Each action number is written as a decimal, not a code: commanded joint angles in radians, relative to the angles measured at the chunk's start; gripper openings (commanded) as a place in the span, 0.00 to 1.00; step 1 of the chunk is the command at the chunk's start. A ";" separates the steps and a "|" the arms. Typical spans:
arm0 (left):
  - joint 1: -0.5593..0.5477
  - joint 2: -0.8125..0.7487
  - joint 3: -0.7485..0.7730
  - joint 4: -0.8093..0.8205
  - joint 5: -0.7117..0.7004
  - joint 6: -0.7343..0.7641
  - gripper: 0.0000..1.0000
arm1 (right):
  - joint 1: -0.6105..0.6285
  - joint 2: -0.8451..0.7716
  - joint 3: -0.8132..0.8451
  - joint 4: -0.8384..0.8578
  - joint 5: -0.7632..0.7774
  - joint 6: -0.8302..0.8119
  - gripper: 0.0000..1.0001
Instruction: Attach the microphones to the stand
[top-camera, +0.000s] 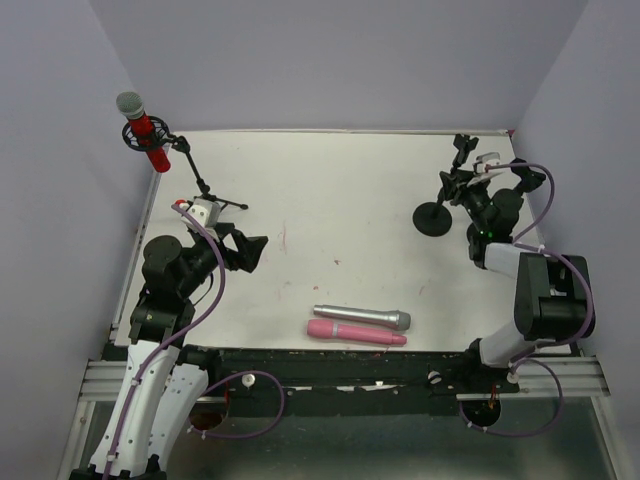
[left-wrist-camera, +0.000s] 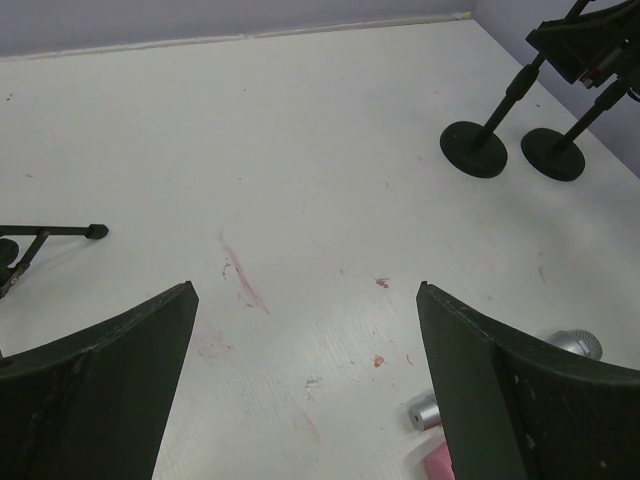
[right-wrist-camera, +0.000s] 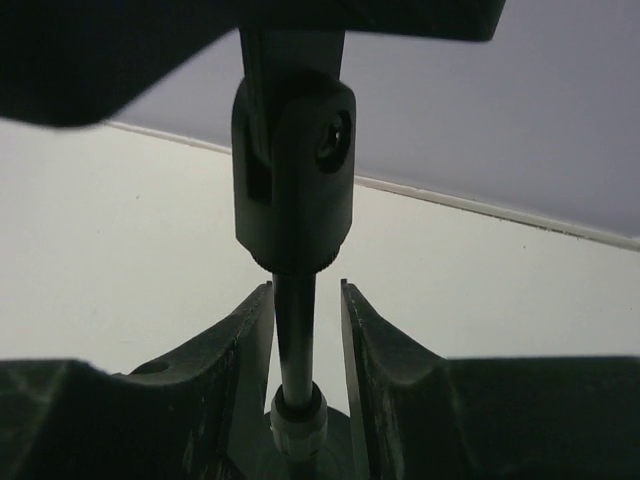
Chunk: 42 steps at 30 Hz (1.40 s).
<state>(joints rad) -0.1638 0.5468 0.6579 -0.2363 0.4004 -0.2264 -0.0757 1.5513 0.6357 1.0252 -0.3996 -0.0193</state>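
Where left claw (left-wrist-camera: 305, 290) intrudes, pink microphone (left-wrist-camera: 437, 463) mostly hidden.

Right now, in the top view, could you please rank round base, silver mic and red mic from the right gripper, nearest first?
1. Round base, beside it, right.
2. Silver mic, near edge, centre.
3. Red mic, far left, on tripod.

Clipped microphone (top-camera: 147, 130) sits on your tripod stand (top-camera: 205, 185), far left. Rear microphone (top-camera: 362, 317) and front microphone (top-camera: 355, 333) lie parallel near your edge; round-base stand (top-camera: 433, 217) far right.
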 joint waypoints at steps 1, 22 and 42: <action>0.004 -0.002 0.003 -0.018 -0.017 0.016 0.99 | 0.007 0.055 0.021 0.108 -0.001 -0.024 0.37; 0.009 0.001 -0.003 -0.005 0.011 0.021 0.99 | 0.325 0.033 0.174 0.016 -0.580 0.160 0.01; 0.009 -0.044 -0.044 0.058 0.071 0.053 0.99 | 0.580 0.271 0.272 0.070 -0.622 0.079 0.20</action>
<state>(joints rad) -0.1585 0.5068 0.6205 -0.2028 0.4461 -0.1867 0.4984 1.8698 0.9314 1.1400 -1.0336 0.1799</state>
